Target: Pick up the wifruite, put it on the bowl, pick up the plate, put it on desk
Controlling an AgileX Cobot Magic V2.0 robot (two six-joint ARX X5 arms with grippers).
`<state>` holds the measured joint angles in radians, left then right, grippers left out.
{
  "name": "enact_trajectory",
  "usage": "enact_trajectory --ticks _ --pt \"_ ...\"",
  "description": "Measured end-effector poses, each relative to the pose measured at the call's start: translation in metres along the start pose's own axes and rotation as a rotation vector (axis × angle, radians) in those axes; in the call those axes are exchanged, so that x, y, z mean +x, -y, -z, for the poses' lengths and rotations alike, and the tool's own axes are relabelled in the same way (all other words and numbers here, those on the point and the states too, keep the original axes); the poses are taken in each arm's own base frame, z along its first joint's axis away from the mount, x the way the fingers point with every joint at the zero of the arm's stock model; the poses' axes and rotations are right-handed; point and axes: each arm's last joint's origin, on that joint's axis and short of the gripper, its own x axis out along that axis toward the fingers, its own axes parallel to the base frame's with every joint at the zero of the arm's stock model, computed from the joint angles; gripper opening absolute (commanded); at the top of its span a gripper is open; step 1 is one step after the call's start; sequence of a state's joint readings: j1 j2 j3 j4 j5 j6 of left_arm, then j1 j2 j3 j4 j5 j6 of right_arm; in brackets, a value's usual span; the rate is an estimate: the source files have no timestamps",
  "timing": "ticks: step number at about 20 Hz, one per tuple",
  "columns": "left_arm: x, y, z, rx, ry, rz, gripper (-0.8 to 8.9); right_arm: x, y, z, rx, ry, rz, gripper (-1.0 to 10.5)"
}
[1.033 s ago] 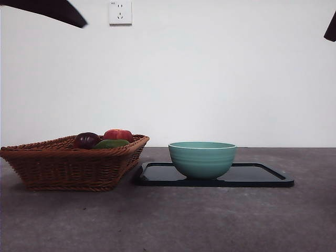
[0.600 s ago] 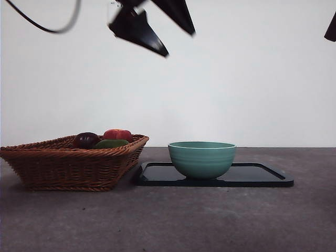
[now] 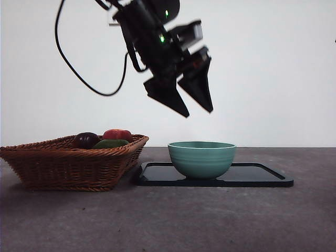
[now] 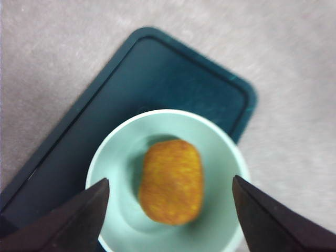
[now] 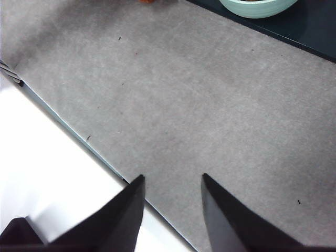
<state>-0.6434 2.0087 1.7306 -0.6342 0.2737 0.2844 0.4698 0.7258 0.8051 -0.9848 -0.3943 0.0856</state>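
Note:
The wifruite (image 4: 171,181), an oval brownish-orange fruit, lies inside the mint-green bowl (image 4: 113,173). In the front view the bowl (image 3: 202,157) stands on the left part of a glossy black tray (image 3: 257,176), and the fruit is hidden by its wall. My left gripper (image 3: 198,112) hangs open and empty a short way above the bowl; in the left wrist view (image 4: 169,180) its jaws stand wide apart on either side of the fruit. My right gripper (image 5: 172,177) is open and empty over the grey desk (image 5: 210,105), away from the bowl (image 5: 257,8).
A wicker basket (image 3: 68,163) stands left of the tray, close to its edge, holding a red apple (image 3: 118,134), a dark purple fruit (image 3: 86,139) and a green fruit (image 3: 111,143). The desk's edge (image 5: 79,136) runs near my right gripper.
My left arm has swung in from the top left and come down to hang over the bowl, jaws open. The bowl, tray and basket have not moved.

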Motion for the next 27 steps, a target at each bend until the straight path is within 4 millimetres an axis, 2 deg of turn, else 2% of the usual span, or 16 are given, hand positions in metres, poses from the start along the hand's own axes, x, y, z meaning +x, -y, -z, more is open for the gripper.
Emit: enact_trajectory --ticks 5,15,21,24,27 --pt "0.027 -0.006 0.010 0.029 -0.043 -0.004 3.71 0.000 0.000 0.000 0.001 0.000 0.000 1.7" --pt "0.055 -0.001 0.019 0.051 -0.087 0.022 3.71 0.000 0.000 0.000 0.000 0.000 0.002 1.7" --pt "0.061 -0.001 0.021 0.050 -0.099 0.028 3.66 0.000 0.000 0.000 0.000 0.000 0.002 1.7" --pt "0.061 0.001 0.021 0.056 -0.100 0.031 2.28 0.000 0.000 0.000 0.000 0.000 0.002 1.7" --pt "0.062 0.002 0.021 0.059 -0.101 0.033 2.10 0.000 0.000 0.000 0.000 0.000 0.002 1.7"
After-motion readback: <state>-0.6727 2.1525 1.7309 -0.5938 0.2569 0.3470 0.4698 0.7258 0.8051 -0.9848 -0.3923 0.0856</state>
